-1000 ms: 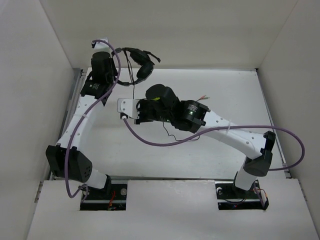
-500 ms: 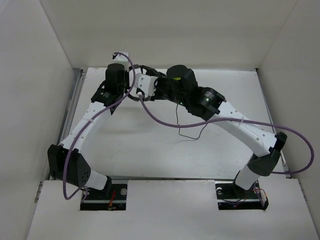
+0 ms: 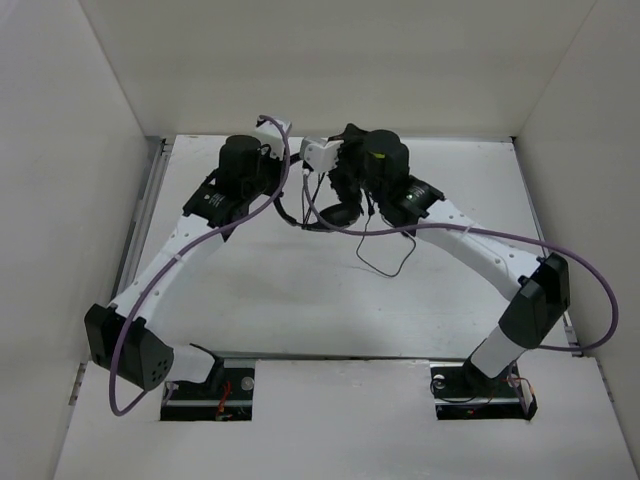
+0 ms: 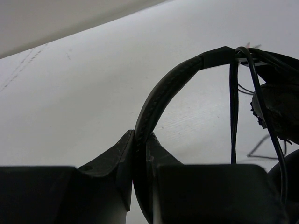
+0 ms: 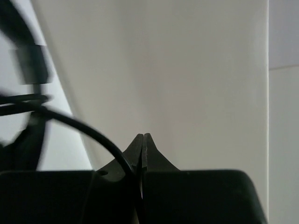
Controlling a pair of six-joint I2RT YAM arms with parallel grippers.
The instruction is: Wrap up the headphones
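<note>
Left pincer: your left gripper (image 4: 140,151) is closed right down on the headband (image 4: 161,91). The band stands edge-on in the narrow slot between the two fingers.
Right pincer: your right gripper (image 5: 142,142) has its tips pressed together with no gap showing. The cord (image 5: 77,123) runs in from the left and disappears into the seam, so I judge it to be pinched there.
Where the headphones are: the headphones (image 3: 328,212) hang off the table (image 3: 250,300) at its far middle, between your two wrists, which are close together.
Slack: a loop of cord (image 3: 385,262) trails from the headset toward the near side. I cannot tell whether it rests on the surface, but the plugs are just visible.
Step in hand: this looks like the winding itself. One hand anchors the band while the other carries the cord round it. In the left wrist view, strands of cord already cross the far end of the band beside an earcup (image 4: 278,109).
Next move: take the right hand round the band again with the cord taut, and hold the left grip firm so the headset does not swing. If the cord goes slack, it is likely to slide off the band's end.
Long axis: the band arcs up and to the right from the left fingers.
Pointing: the earcup end faces away from the left hand, toward the right arm.
</note>
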